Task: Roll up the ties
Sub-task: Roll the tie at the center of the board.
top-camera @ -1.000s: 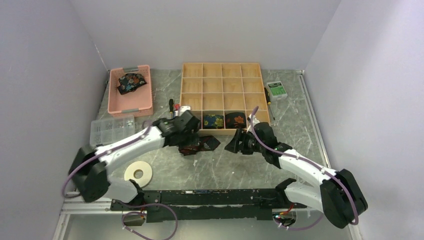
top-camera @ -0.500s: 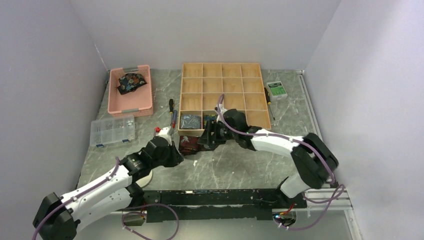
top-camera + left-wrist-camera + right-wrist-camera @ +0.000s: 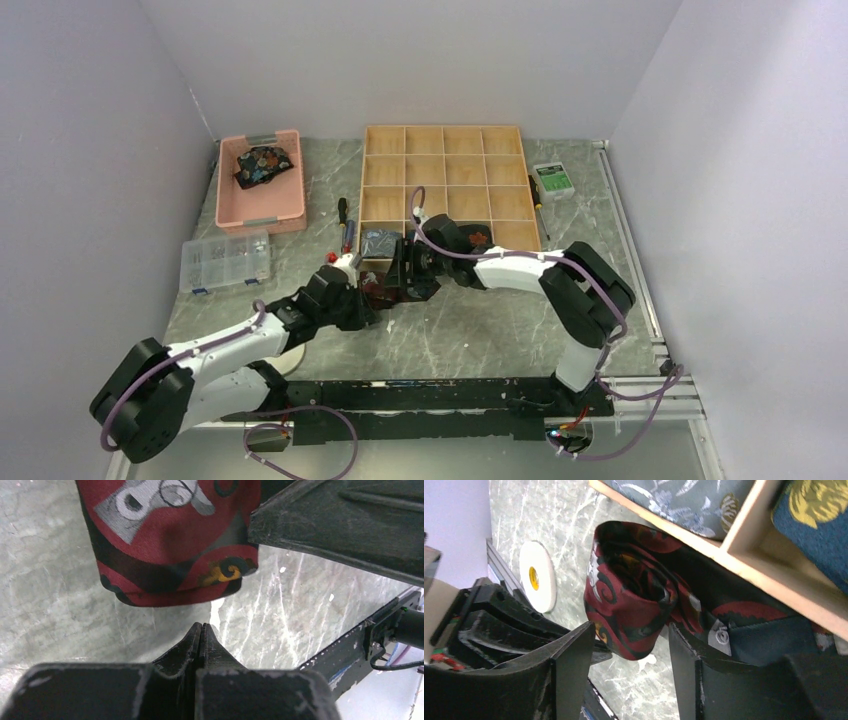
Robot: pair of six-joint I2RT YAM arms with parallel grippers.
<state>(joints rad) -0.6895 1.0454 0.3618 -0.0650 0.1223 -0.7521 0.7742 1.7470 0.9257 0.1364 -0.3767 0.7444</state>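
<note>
A maroon-and-black tie (image 3: 629, 605) lies on the counter (image 3: 470, 330), its end wound into a loose, open roll just in front of the wooden tray (image 3: 443, 186); the rest trails flat along the tray's near wall. A grey-blue roll (image 3: 684, 492) fills the near-left compartment, and a dark blue roll (image 3: 814, 515) fills the next. A floral tie (image 3: 262, 163) lies crumpled in the pink bin (image 3: 260, 208).

Left arm (image 3: 225, 345): stretched low from near-left base, forearm angled toward centre. Left gripper (image 3: 200, 630): fingers pressed tip to tip, nothing between them. Right arm (image 3: 560, 275): folded sharply, elbow out at right, forearm reaching leftward. Right gripper (image 3: 626, 645): fingers (image 3: 569, 660) spread, wide gap. Both grippers close together near centre, facing each other; contact unclear.
</note>
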